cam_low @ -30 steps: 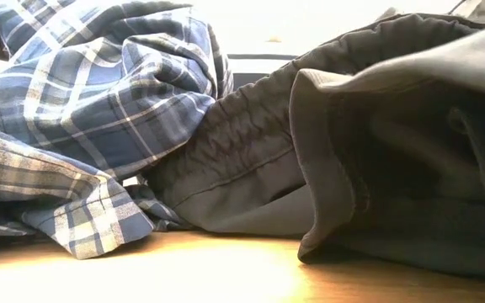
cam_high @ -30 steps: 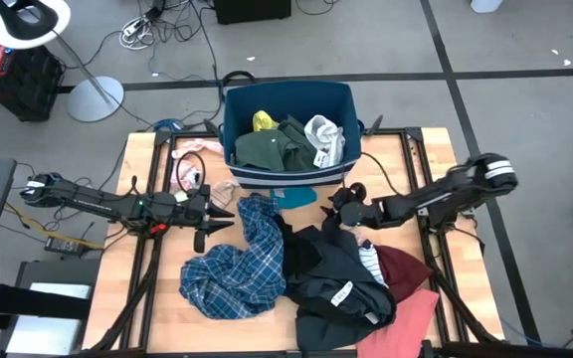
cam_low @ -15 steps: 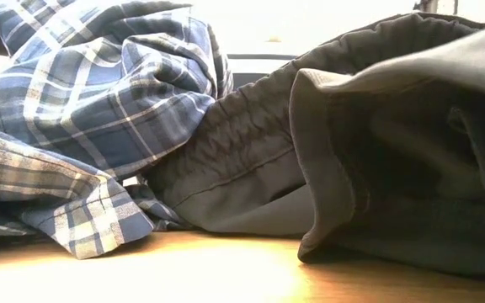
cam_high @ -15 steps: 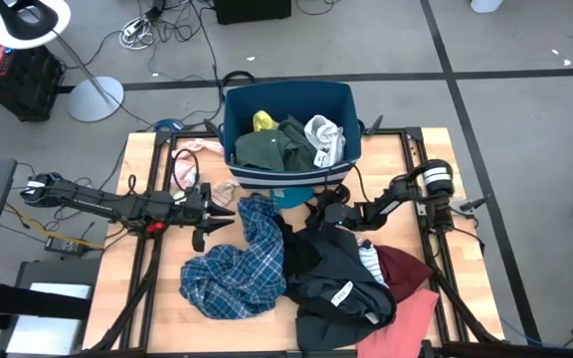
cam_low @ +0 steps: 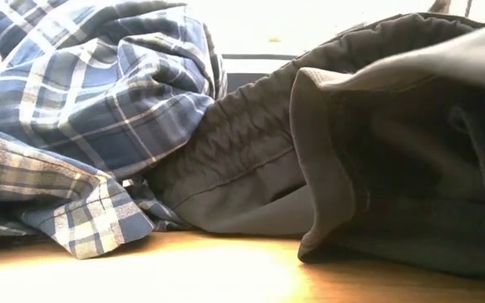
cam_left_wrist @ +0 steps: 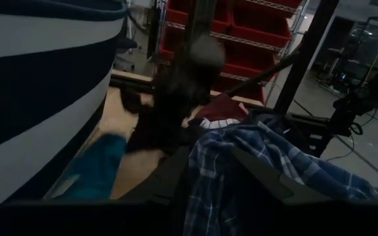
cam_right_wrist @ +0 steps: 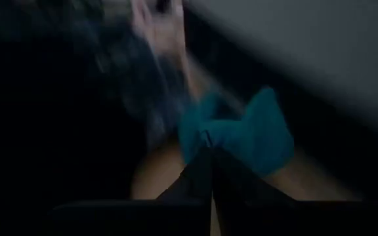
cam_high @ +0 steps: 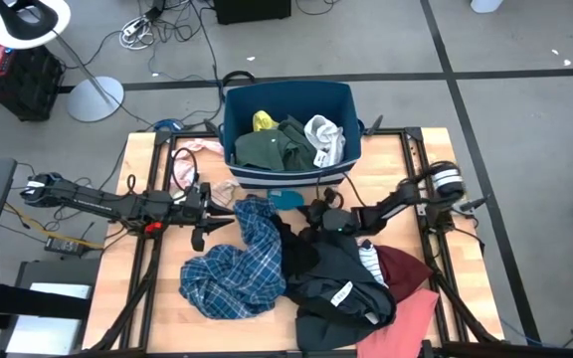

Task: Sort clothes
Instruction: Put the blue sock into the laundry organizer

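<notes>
A heap of clothes lies mid-table: a blue plaid shirt, black and dark grey garments, a maroon piece and a salmon pink one. A teal cloth lies in front of the navy bin, which holds dark green, yellow and white items. My left gripper is part open at the plaid shirt's far end. My right gripper is shut, low over the black garment's far edge, at the teal cloth. My left gripper holds the plaid shirt by its far upper end, bunched between the two fingers. The fingers come level from the table's left. The rest of the shirt lies slack on the table. My right gripper touches the teal cloth.
The navy bin stands at the table's far middle. A pale pink cloth and cables lie at the far left. Bare wood shows at the near left. Red shelving stands in the room beyond the table.
My right gripper has gone toward the table's left, from beside the heap to the black garment's far edge by the teal cloth, tipping its fingers downward, and its fingers have come together. The heap has stayed where it was.
</notes>
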You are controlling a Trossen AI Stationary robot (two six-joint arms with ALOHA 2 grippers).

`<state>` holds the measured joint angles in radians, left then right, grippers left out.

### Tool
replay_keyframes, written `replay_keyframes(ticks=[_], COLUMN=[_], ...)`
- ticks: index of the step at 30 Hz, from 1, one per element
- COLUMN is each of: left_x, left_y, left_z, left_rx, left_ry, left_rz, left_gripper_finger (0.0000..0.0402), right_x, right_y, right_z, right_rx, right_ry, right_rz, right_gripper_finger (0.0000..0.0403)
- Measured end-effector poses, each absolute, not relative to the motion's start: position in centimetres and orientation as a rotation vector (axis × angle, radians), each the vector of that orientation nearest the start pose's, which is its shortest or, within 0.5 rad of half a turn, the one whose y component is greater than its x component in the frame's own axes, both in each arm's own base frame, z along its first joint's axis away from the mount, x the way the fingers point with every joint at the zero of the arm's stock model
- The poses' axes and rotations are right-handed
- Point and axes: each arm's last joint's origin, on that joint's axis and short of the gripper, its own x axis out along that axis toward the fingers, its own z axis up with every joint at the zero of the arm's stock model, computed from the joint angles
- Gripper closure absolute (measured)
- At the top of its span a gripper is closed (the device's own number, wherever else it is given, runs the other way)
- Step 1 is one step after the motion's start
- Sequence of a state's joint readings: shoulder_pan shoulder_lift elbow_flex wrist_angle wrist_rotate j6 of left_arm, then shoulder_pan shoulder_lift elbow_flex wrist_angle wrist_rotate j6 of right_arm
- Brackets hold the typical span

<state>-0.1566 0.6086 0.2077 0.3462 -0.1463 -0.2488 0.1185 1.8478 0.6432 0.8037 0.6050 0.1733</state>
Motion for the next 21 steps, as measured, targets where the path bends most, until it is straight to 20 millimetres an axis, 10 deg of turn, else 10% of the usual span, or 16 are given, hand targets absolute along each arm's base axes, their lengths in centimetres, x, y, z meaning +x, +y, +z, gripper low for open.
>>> replay_keyframes(ticks=[11, 21], left_x=[14.7, 14.8], left_y=[-1.9, -1.9], left_z=[20.9, 20.9], left_rx=[-0.265, -0.258], left_ry=[0.055, 0.048], left_rz=[-0.003, 0.005], left_gripper_finger=[0.0289, 0.0289], right_x=[29.8, 29.6], right_y=[4.5, 1.2], right_z=[26.0, 37.3], right_rx=[-0.209, -0.372], right_ry=[0.114, 0.092], right_rz=[-0.576, -0.697], right_gripper_finger=[0.0402, 0.0402])
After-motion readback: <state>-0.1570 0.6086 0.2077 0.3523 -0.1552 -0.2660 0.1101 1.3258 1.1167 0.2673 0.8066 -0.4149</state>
